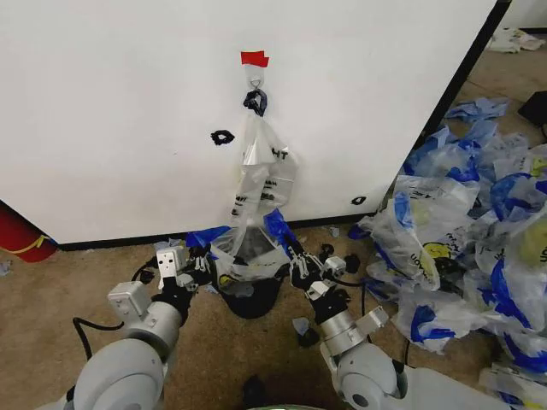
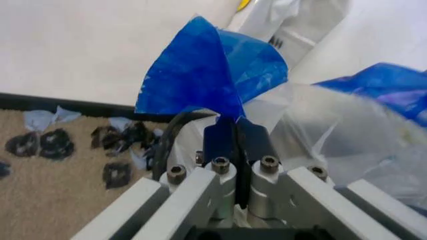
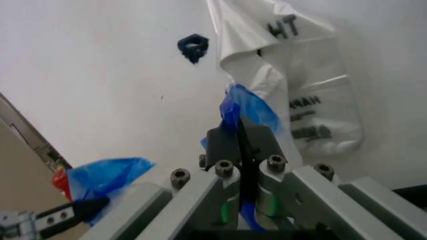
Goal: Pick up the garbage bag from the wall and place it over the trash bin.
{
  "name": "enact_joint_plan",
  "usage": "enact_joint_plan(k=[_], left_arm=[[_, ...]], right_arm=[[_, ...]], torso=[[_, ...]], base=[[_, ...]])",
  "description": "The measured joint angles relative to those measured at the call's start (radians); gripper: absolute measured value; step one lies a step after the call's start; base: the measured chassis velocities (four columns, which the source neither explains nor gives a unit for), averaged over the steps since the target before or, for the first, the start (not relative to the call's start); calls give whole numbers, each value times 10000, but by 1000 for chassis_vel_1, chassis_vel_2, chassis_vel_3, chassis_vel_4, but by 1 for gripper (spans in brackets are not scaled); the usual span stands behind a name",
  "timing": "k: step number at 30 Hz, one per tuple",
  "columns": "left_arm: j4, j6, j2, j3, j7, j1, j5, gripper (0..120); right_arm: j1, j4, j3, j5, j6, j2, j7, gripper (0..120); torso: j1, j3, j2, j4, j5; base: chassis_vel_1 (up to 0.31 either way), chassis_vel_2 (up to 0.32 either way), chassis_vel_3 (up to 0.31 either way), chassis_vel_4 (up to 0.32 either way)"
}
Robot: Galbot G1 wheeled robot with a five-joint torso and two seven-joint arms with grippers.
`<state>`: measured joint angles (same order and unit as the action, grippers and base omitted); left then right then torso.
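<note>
The garbage bag [image 1: 248,253], thin translucent plastic with blue handles, hangs spread between my two grippers just above the small round black trash bin [image 1: 249,301], at the foot of the white wall [image 1: 120,102]. My left gripper [image 1: 202,260] is shut on the bag's left blue handle [image 2: 200,75]. My right gripper [image 1: 298,261] is shut on the right blue handle [image 3: 247,107]. In the wrist views each gripper, left [image 2: 235,131] and right [image 3: 239,127], pinches blue plastic between closed fingers. The bag's lower part sags into the bin's mouth.
A narrower clear bag with dark lettering [image 1: 261,171] hangs from the hook [image 1: 255,82] under red tape [image 1: 254,58]. A big heap of blue-and-white bags [image 1: 479,222] lies at the right. Black scraps [image 2: 40,145] dot the carpet. A red object [image 1: 21,235] sits at the left.
</note>
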<state>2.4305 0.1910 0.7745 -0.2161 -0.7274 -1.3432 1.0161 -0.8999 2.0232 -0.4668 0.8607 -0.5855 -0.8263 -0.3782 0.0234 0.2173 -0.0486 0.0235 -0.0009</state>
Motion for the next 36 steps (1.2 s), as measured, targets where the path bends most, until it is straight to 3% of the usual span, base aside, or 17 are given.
enact_joint_plan(k=[8,18,25,36], left_arm=[[-501,-162,133,123,57,38,-311,0],[-354,-191,91,24,27,-140,-372,0],[144,-118,-136,-334,-27,-744,-365,0],[131,-193,79,-542,-18,-1898,-975,0]], right_arm=[[-236,-428,302,-87,-194,-57,13,0],[-896,-198,999,-126,-255,228,6,0],[-2105,266,1777,-336,-364,576,263,0],[-3057,56,2368,-560,-584,486,489,0]], torso=[[0,0,0,0,-1],[0,0,0,0,-1],[0,0,0,1,0],[0,-1,0,0,-1]], base=[[0,0,0,0],[0,0,0,0],[0,0,0,0],[0,0,0,0]])
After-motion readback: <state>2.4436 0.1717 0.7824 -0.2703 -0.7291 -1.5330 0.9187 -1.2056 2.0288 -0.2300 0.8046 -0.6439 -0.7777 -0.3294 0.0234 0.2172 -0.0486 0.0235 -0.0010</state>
